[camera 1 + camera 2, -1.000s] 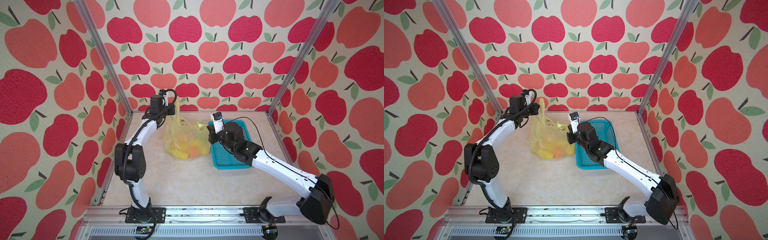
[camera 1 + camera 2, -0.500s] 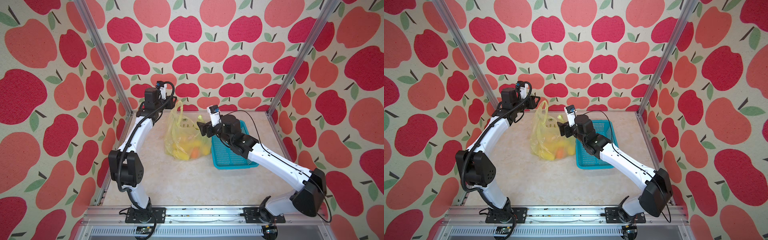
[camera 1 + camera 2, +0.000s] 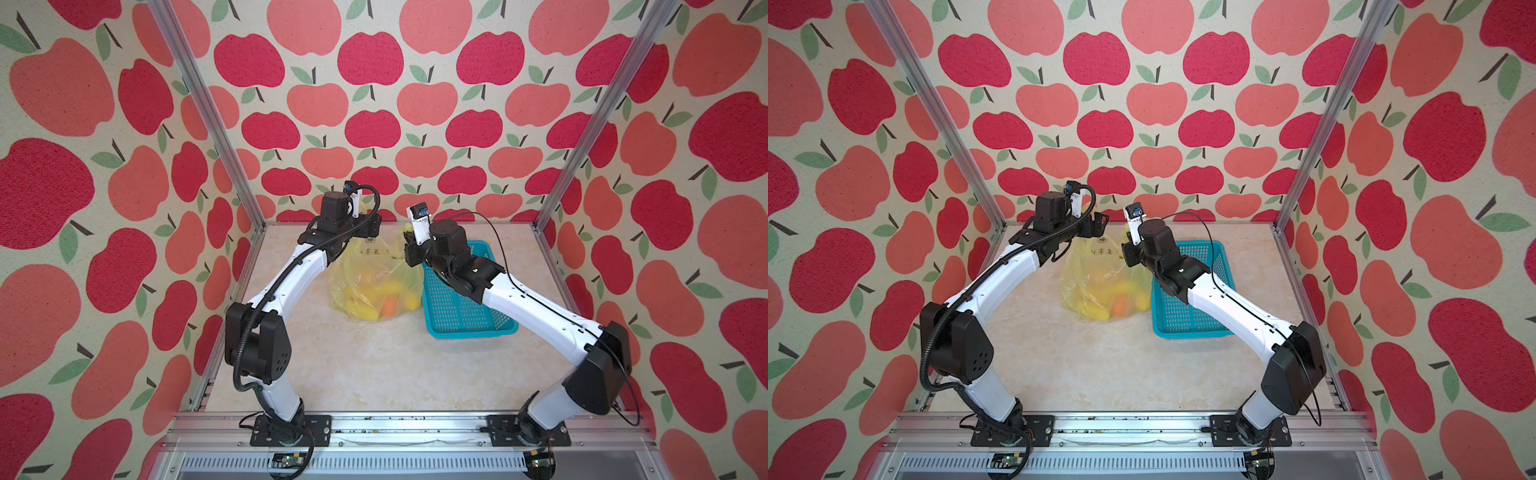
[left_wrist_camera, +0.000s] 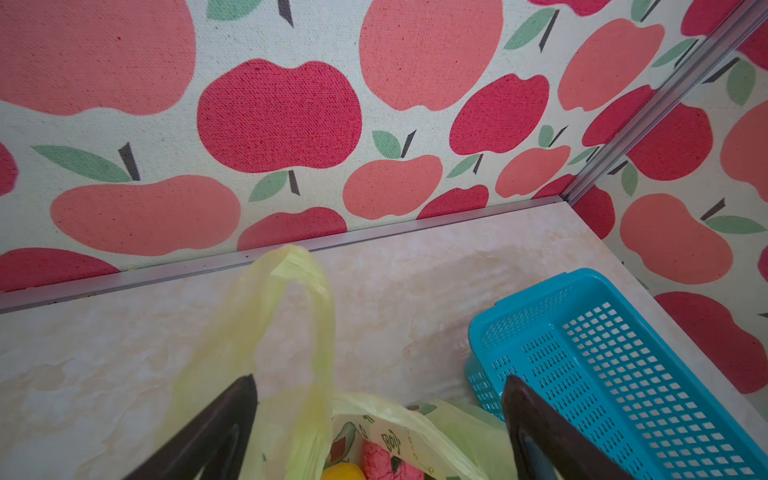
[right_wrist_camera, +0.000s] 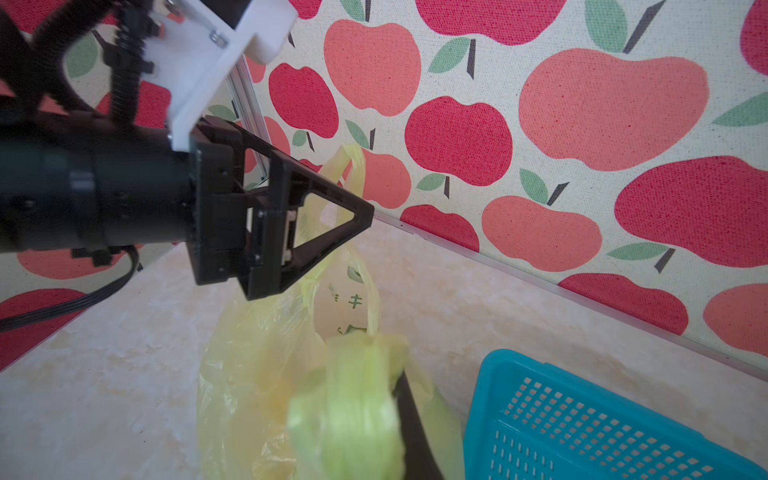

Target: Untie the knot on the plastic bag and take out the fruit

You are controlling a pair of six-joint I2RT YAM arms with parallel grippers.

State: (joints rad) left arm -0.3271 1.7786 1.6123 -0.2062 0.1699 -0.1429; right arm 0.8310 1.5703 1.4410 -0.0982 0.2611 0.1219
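The yellow-green plastic bag (image 3: 370, 282) (image 3: 1096, 282) stands at the back of the table. Yellow and orange fruit (image 3: 388, 306) shows through its wall, and a yellow fruit (image 4: 343, 471) sits in its mouth. My left gripper (image 4: 379, 378) (image 3: 368, 230) hangs open over the mouth. One handle loop (image 4: 291, 274) stands free between its fingers, touching neither. My right gripper (image 5: 386, 415) (image 3: 409, 247) is shut on the other handle (image 5: 353, 407), a bunched lime strip. The knot is out of view; the two handles stand apart.
A turquoise perforated basket (image 3: 469, 330) (image 3: 1192, 332) (image 4: 582, 286) (image 5: 540, 376) sits right of the bag, touching it, under my right forearm. The apple-print back wall (image 4: 270, 116) rises just behind the bag. Bare table lies in front of both.
My left gripper has opened and let go of its handle loop, which now stands free. My right gripper opened, then shut on the other handle, shifting slightly left and up.
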